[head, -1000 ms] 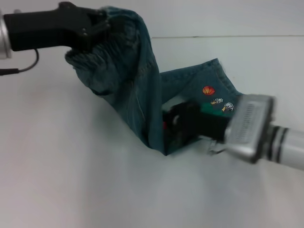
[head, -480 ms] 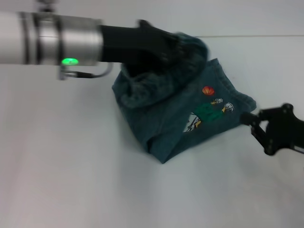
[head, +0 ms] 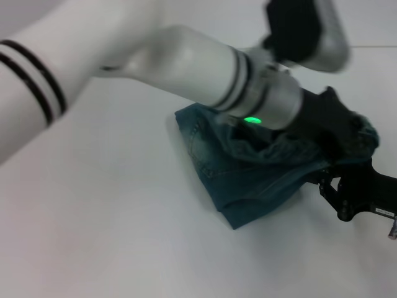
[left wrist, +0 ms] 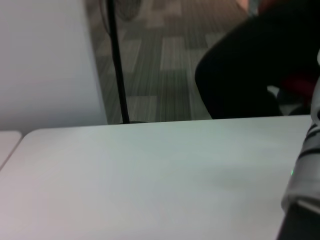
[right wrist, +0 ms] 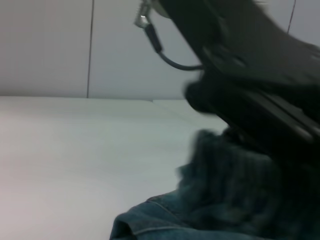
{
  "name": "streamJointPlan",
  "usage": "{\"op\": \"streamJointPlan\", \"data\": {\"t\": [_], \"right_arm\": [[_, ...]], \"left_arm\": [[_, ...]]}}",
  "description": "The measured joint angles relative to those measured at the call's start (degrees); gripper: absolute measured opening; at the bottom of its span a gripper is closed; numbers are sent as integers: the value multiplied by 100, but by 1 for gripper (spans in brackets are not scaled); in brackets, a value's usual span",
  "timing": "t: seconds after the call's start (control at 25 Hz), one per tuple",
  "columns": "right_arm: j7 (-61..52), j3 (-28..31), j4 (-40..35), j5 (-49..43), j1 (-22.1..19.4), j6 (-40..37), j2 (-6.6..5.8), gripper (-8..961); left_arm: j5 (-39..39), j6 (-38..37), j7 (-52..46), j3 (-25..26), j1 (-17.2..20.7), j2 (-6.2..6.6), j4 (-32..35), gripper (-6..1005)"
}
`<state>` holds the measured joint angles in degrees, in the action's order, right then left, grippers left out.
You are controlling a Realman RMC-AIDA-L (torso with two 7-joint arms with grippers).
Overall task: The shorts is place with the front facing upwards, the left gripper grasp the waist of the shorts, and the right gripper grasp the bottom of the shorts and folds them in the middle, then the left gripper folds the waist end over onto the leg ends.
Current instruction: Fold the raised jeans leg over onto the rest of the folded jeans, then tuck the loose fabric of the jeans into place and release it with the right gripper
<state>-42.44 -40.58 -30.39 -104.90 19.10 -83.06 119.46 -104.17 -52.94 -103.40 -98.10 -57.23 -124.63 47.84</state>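
The blue-green denim shorts (head: 248, 183) lie bunched and folded on the white table (head: 124, 236), right of centre in the head view. My left gripper (head: 338, 127) has reached across them to their right side and is shut on the ruffled waist (head: 366, 133), which it holds low over the cloth. The leg ends are covered by the waist end and the arm. My right gripper (head: 329, 186) sits on the table just right of the shorts, close to their edge. In the right wrist view the left gripper (right wrist: 250, 65) hangs over the gathered denim (right wrist: 225, 200).
The white-and-silver left arm (head: 186, 68) with its green light (head: 251, 120) crosses over the shorts from the left. The left wrist view shows the far table edge (left wrist: 165, 122), a black pole (left wrist: 117, 75) and carpeted floor beyond.
My left gripper has carried the waist to the right and down, over the shorts, covering the cartoon patch. The right gripper is still shut at the right.
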Motion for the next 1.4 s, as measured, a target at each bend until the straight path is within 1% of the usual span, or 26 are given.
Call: {"op": "streamJointPlan", "data": {"t": [0.08, 0.16, 0.24, 0.44, 0.64, 0.8, 0.84, 0.96, 1.12, 1.24, 1.32, 1.4], "right_arm": [[5, -5, 62, -40, 48, 99, 4, -1], [9, -13, 104, -102, 82, 162, 9, -1], [9, -17, 136, -149, 104, 194, 9, -2], [-3, -20, 146, -257, 103, 162, -5, -2], [-48, -18, 91, -455, 89, -89, -49, 1], [-55, 13, 17, -511, 39, -316, -77, 9], [-56, 21, -13, -512, 16, -365, -82, 11], [-56, 80, -72, -508, -52, -445, -101, 17], [-112, 174, -173, -513, -118, -588, -154, 25], [-198, 197, -303, -515, -176, -706, -183, 30], [-264, 207, -448, -515, -227, -811, -183, 34], [-403, 235, -692, -515, -304, -908, -154, 38]], "left_arm": [[233, 485, -12, -468, -100, 0, -21, 130], [400, 898, -25, -741, -104, -1, 43, 138], [514, 1097, -17, -777, -43, 1, 93, 145], [559, 1109, 47, -582, 144, 6, 154, 164], [520, 1079, 236, -422, 275, 30, 173, 373], [494, 951, 316, -320, 313, 42, 211, 572], [486, 867, 340, -222, 347, 45, 242, 622], [481, 671, 459, 48, 493, 49, 362, 677], [481, -40, 691, 801, 1098, 44, 963, 751], [498, -737, 833, 1463, 1598, 25, 1348, 806], [569, -1218, 938, 1912, 1949, 6, 1533, 856], [623, -1614, 1005, 2245, 2251, 2, 1643, 919]]}}
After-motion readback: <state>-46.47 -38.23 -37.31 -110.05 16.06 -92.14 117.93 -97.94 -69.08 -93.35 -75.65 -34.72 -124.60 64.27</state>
